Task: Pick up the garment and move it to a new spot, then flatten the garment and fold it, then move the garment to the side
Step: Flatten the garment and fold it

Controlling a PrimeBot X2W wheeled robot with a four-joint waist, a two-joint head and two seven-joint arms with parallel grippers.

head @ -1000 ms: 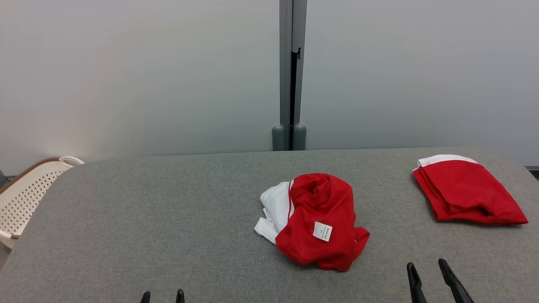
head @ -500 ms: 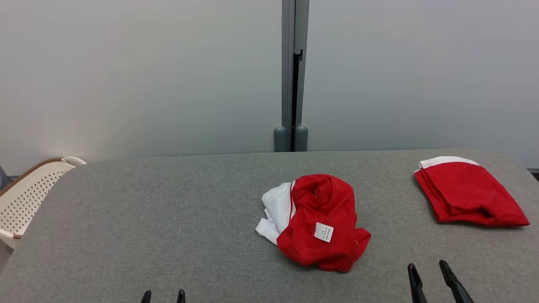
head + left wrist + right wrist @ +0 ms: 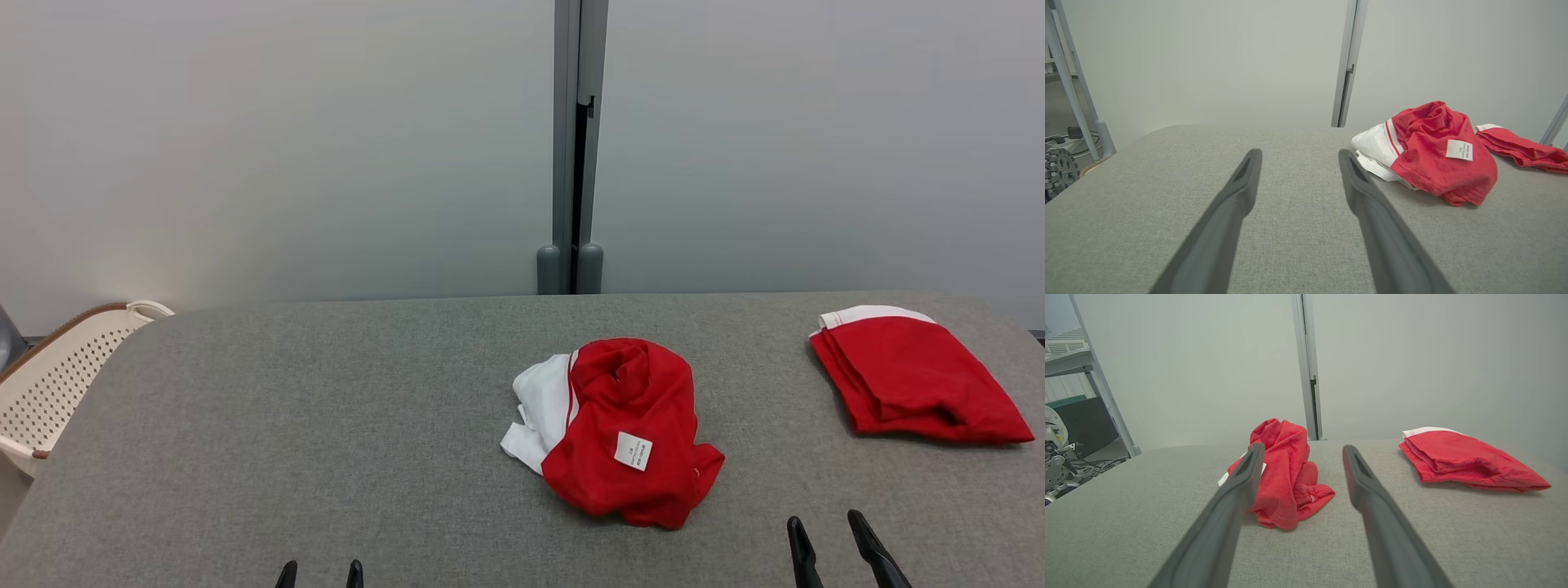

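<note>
The grey counter [image 3: 286, 392] is seen with a crumpled red garment [image 3: 629, 400] (label [image 3: 634, 451] up) laid near its middle. At its near edge the left hand [image 3: 320, 569] and right hand [image 3: 824, 521] are held wide, empty.

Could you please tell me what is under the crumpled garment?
The garment lies on the grey table; its white part pokes out left. Anything beneath the heap is covered.
</note>
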